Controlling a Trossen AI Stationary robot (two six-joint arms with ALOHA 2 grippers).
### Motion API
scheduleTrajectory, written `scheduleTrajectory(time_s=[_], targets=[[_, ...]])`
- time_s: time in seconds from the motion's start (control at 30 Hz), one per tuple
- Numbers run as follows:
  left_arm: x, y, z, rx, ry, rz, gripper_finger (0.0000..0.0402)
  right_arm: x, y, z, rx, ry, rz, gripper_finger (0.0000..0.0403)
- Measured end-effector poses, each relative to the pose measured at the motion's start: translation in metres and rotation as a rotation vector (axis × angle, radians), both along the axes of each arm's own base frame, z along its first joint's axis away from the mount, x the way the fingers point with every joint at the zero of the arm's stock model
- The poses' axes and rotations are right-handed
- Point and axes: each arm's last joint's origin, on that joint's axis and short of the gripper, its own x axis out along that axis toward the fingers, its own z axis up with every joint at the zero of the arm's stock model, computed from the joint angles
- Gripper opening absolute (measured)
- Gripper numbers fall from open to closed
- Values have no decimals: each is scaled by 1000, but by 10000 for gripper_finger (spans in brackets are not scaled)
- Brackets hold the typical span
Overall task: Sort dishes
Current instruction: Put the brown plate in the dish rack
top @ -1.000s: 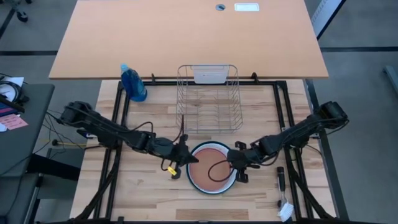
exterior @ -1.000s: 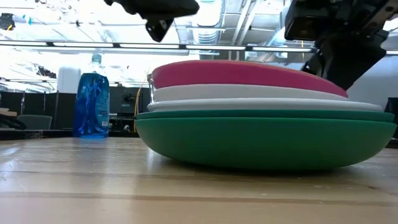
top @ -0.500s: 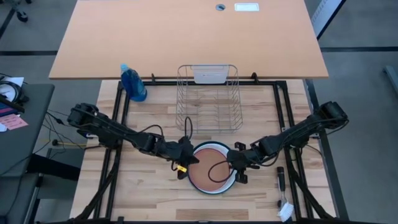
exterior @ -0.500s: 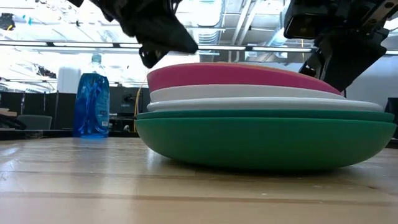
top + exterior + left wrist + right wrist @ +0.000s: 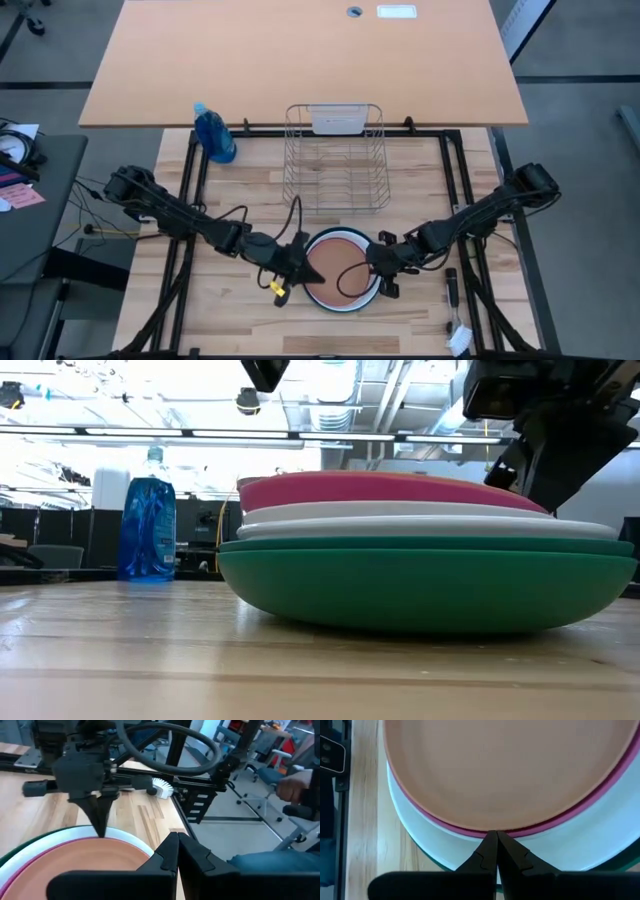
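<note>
stack of plates (image 5: pixel 341 279) sits on the tabletop (image 5: pixel 230 310) in front of the dish rack (image 5: pixel 337 158), orange plate (image 5: pixel 500 765) on top. left gripper (image 5: pixel 300 268) at its left rim, fingers together; right gripper (image 5: pixel 378 262) at the right rim, fingers together.

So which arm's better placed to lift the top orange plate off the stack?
Probably right: the right gripper sits shut at the salmon plate rim, while the left gripper, also shut, hovers over the stack's left edge.

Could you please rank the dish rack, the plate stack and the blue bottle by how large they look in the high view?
1. Dish rack
2. Plate stack
3. Blue bottle
</note>
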Motion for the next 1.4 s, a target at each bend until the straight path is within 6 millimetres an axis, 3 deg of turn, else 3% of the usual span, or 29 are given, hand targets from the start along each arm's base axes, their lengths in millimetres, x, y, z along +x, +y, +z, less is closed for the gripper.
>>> scheduleTrajectory(time_s=[0.4, 0.83, 1.13, 1.3, 1.4], targets=[[-9, -4, -19, 102, 179, 84, 0, 0, 3, 1, 7, -17, 9, 11], [-7, -2, -19, 182, 143, 125, 0, 2, 2, 2, -11, -45, 30, 11], [11, 7, -54, 224, 248, 106, 1, 8, -10, 2, -32, -55, -30, 11], [13, 5, -51, 188, 270, 100, 37, 8, -9, 3, -32, -56, -27, 11], [15, 9, -48, 232, 309, 192, 69, 8, -9, 3, -29, -55, -32, 11]])
